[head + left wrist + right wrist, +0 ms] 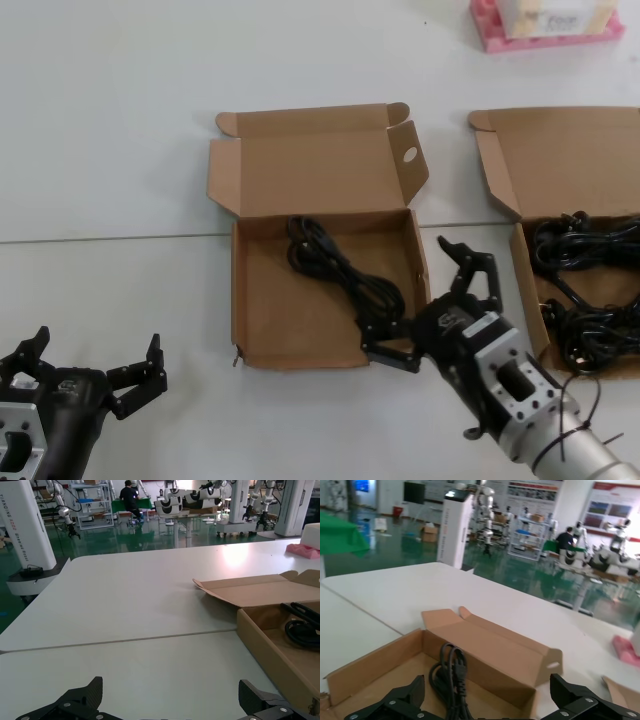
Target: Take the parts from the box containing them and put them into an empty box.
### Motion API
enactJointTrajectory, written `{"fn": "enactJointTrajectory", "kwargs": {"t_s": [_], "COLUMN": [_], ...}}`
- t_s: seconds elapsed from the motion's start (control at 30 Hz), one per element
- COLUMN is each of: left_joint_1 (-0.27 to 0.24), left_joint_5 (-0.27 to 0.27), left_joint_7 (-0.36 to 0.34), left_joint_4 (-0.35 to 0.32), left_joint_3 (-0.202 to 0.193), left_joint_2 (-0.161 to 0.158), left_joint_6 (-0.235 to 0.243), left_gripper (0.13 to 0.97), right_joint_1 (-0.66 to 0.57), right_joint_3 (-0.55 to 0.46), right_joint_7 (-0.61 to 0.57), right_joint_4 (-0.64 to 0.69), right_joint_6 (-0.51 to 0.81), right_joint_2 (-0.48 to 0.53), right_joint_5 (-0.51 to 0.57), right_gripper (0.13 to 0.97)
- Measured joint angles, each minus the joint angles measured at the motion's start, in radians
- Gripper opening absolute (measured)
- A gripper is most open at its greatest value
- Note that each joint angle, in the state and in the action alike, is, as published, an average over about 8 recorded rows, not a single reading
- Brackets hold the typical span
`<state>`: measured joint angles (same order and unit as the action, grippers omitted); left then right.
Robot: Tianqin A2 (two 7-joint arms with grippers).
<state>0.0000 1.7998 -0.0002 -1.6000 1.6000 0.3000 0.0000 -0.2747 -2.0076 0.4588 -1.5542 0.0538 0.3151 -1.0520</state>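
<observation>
one black coiled cable point(340, 268) is lying inside the box with the holed lid flap point(260, 310), the right gripper point(425, 305) is hovering wide open and empty over its front right corner, more cables point(590, 285) are filling the neighbouring box point(525, 300), and the left gripper point(95, 372) is waiting open near the table's point(120, 150) front edge.

Right gripper point(428, 303), fingers spread, hangs over the holed box point(255, 300) at the cable's point(340, 270) four-o'clock end.

A white tabletop point(120, 150) carries a pink block point(545, 30) at 1 o'clock. Beyond lies a glossy green floor point(125, 537), with shelving point(532, 532) and white pillars point(25, 525).
</observation>
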Motion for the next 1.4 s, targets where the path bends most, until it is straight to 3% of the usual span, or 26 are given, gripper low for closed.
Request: {"fn": "enactJointTrajectory", "kwargs": {"t_s": [0.47, 1.4], "left_joint_1": [0.000, 0.000], "left_joint_5": [0.000, 0.000], "left_joint_7": [0.000, 0.000], "left_joint_4": [0.000, 0.000], "left_joint_3": [0.000, 0.000], "left_joint_2": [0.000, 0.000], "left_joint_6": [0.000, 0.000], "left_gripper": [0.966, 0.966], "right_joint_1": [0.065, 0.193], "right_joint_3": [0.096, 0.287], "right_joint_7": [0.000, 0.000], "right_joint_4": [-0.011, -0.032], "right_joint_6": [-0.013, -0.038], "right_joint_2": [-0.004, -0.011], "right_joint_5": [-0.176, -0.526], "right_gripper": [0.945, 0.966]}}
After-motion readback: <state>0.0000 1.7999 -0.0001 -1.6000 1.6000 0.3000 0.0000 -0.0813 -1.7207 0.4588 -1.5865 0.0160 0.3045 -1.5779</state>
